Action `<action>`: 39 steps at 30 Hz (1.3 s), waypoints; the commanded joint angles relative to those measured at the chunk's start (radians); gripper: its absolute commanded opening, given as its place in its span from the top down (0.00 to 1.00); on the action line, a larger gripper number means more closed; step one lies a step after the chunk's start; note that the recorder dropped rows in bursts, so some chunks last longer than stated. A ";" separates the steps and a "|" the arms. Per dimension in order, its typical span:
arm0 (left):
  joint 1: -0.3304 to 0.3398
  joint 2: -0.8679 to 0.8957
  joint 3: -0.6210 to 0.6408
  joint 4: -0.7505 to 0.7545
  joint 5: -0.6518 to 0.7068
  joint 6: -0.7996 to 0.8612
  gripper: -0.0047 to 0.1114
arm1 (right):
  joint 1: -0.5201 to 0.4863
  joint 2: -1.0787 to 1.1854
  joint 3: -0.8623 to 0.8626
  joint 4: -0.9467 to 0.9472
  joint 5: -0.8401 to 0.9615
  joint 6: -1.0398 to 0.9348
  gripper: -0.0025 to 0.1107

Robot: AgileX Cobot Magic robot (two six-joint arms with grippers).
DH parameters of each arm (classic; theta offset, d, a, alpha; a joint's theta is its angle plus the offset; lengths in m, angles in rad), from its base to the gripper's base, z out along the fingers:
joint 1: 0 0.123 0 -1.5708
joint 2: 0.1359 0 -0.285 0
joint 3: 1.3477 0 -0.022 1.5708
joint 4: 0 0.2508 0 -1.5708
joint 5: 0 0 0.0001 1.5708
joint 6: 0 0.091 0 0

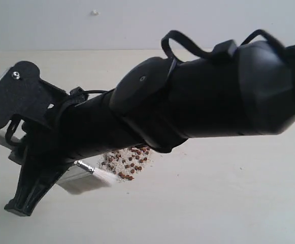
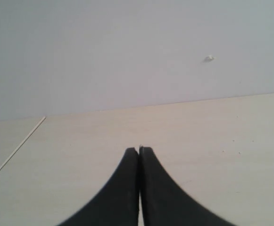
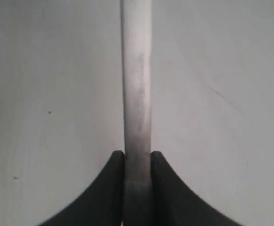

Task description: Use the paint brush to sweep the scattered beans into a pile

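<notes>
Black right arm is closest to the lens. It cuts across most of the exterior view and hides part of the work area.

Beans: reddish-brown, mixed with pale grit, sitting as one loose pile on the desk, just under the arm's lower edge. The arm hides the pile's far side, so I can't say how far it runs that way. No strays visible on the open desk to the right or in front. The wrist blocks the left side.

Paint brush: white bristles in the air, in front of the near-left edge of the pile in the exterior view, with the silver band just behind them. The handle runs back into the right hand. Right wrist view shows both jaws clamped on the handle, shaft straight out between them.

Left hand: fingers pressed together, nothing in them, over bare desk and facing the wall. Not involved.

Step, my read: late in the sweep, brush lifted off the desk and moving through the air. Most of the gathering looks done.

Next move calls for:
- A short stroke inward toward the pile's centre, bristles light on the desk so beans roll rather than flick away.
- A check of the hidden side under the arm for leftovers before calling it finished.
</notes>
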 commanded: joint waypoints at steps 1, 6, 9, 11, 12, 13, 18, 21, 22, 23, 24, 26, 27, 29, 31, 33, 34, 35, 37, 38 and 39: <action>0.001 -0.006 -0.001 -0.007 -0.001 0.000 0.96 | -0.003 -0.077 0.001 0.123 0.132 -0.223 0.98; 0.001 -0.006 -0.001 -0.007 -0.001 0.000 0.96 | -0.070 -0.147 0.001 0.279 0.387 -0.352 0.98; 0.001 -0.006 -0.001 -0.007 -0.001 0.000 0.96 | -0.144 -0.169 0.003 0.370 0.581 -0.369 0.98; 0.001 -0.006 -0.001 -0.007 -0.001 0.000 0.96 | -0.187 -0.178 0.016 0.394 0.775 -0.424 0.98; 0.001 -0.006 -0.001 -0.007 -0.001 0.000 0.96 | -0.210 -0.180 0.022 0.394 0.845 -0.448 0.98; 0.001 -0.006 -0.001 -0.007 -0.001 0.000 0.96 | -0.231 -0.180 0.027 0.394 0.924 -0.465 0.98; 0.001 -0.006 -0.001 -0.007 -0.001 0.000 0.96 | -0.321 -0.180 0.131 0.394 1.004 -0.507 0.98; 0.001 -0.006 -0.001 -0.007 -0.001 0.000 0.96 | -0.360 -0.180 0.231 0.394 1.004 -0.538 0.98; 0.001 -0.006 -0.001 -0.007 -0.001 0.000 0.96 | -0.368 -0.180 0.256 0.394 1.004 -0.538 0.98; 0.001 -0.006 -0.001 -0.007 -0.001 0.000 0.96 | -0.376 -0.178 0.280 0.394 1.004 -0.538 0.98; 0.001 -0.006 -0.001 -0.007 -0.001 0.000 0.96 | -0.384 -0.174 0.311 0.394 1.004 -0.538 0.98; 0.001 -0.006 -0.001 -0.007 -0.001 0.000 0.96 | -0.388 -0.155 0.333 0.394 1.004 -0.538 0.98; 0.001 -0.006 -0.001 -0.007 -0.001 0.000 0.96 | -0.388 -0.138 0.339 0.394 1.004 -0.538 0.98; 0.001 -0.006 -0.001 -0.007 -0.001 0.000 0.96 | -0.388 -0.101 0.339 0.394 0.980 -0.538 0.98; 0.001 -0.006 -0.001 -0.007 -0.001 0.000 0.96 | -0.388 -0.058 0.325 0.394 0.937 -0.538 0.98; 0.001 -0.006 -0.001 -0.007 -0.001 0.000 0.96 | -0.388 -0.005 0.305 0.394 0.875 -0.538 0.98; 0.001 -0.006 -0.001 -0.007 -0.001 0.000 0.96 | -0.388 0.017 0.297 0.394 0.848 -0.538 0.98; 0.001 -0.006 -0.001 -0.007 -0.001 0.000 0.96 | -0.388 0.074 0.266 0.394 0.821 -0.538 0.98; 0.001 -0.006 -0.001 -0.007 -0.001 0.000 0.96 | -0.388 0.145 0.202 0.394 0.823 -0.538 0.98; 0.001 -0.006 -0.001 -0.007 -0.001 0.000 0.96 | -0.388 0.171 0.167 0.394 0.823 -0.538 0.98; 0.001 -0.006 -0.001 -0.007 -0.001 0.000 0.96 | -0.388 0.188 0.142 0.394 0.823 -0.538 0.98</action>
